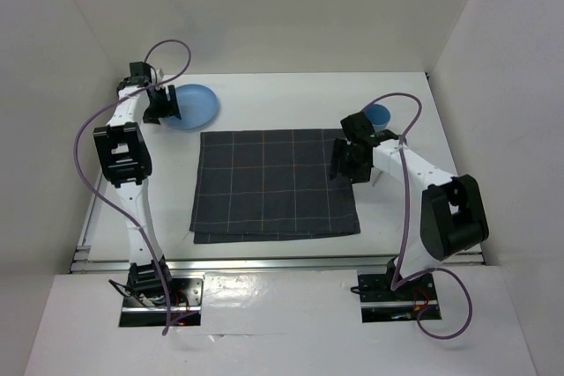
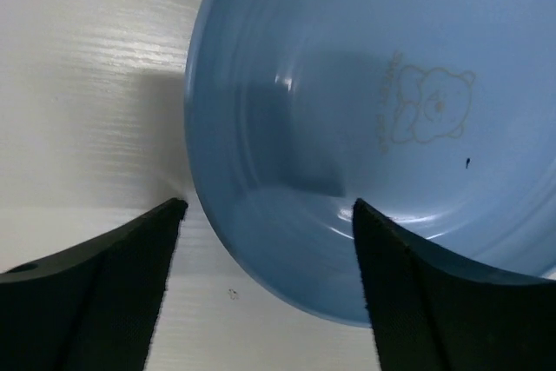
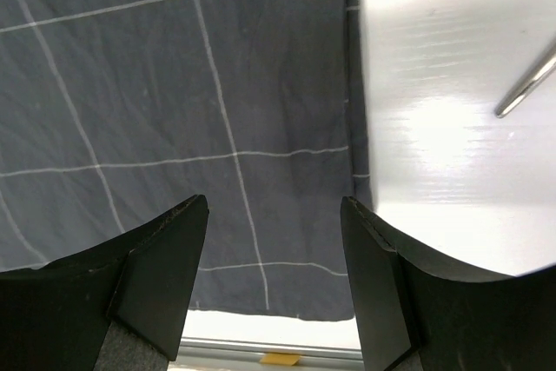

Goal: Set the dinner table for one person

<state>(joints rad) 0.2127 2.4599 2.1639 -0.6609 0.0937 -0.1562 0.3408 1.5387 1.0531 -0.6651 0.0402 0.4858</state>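
A blue plate with a faint bear print lies at the back left of the white dinner table. My left gripper is open at the plate's left rim. In the left wrist view one finger is over the plate and the other over bare table, with the gripper empty. My right gripper is open and empty over the right edge of the dark grey grid-lined mat. In the right wrist view the gripper hangs above the mat.
A small blue bowl stands behind the right arm. A thin metal utensil handle lies on the table right of the mat. White walls enclose three sides. An aluminium rail runs along the near edge.
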